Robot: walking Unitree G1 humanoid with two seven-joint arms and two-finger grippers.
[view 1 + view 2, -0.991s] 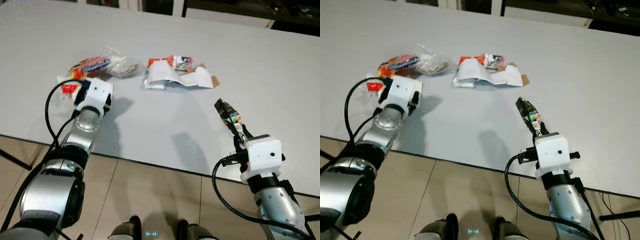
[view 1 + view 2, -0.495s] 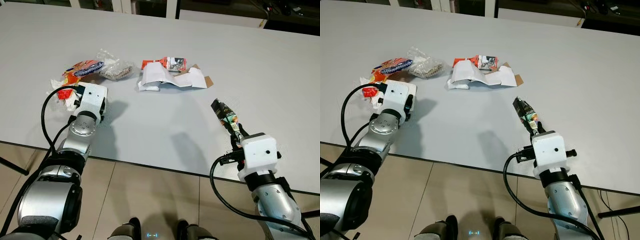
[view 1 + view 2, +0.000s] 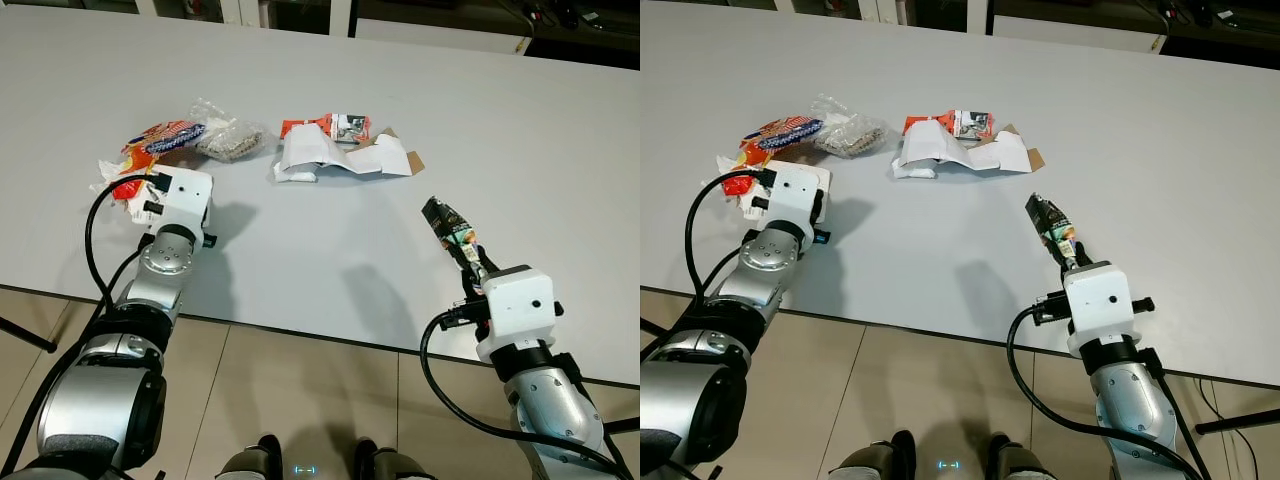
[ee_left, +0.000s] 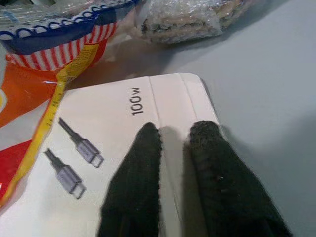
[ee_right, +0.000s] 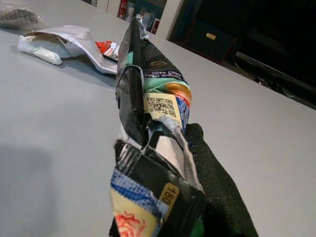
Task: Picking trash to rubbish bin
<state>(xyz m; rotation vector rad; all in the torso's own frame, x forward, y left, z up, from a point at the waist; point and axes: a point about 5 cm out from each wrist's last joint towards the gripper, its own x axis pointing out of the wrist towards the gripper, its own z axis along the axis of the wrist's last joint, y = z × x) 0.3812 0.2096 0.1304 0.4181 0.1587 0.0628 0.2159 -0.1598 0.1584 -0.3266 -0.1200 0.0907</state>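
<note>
My right gripper [image 3: 474, 266] is shut on a crumpled dark snack wrapper [image 3: 446, 224], holding it just above the white table [image 3: 330, 250] near its front edge. The wrapper [image 5: 148, 98] sticks up out of the black fingers [image 5: 215, 177]. At the table's left, my left gripper [image 4: 174, 131] lies on a white cable box [image 4: 98, 143] marked 100W, fingers nearly together with a strip of the box between them. An orange striped snack bag [image 3: 160, 137] and a clear bag of crumbs [image 3: 232, 140] lie just beyond the left wrist [image 3: 180, 192].
Torn white paper and a red-printed carton [image 3: 340, 155] lie in a heap at the table's middle. The table's front edge [image 3: 300, 330] runs just before my arms, with tiled floor [image 3: 300, 400] below it. Dark furniture stands behind the table.
The whole picture has shifted slightly, so the camera moved. Both arms keep their places relative to the trash, and the right gripper still holds the wrapper.
</note>
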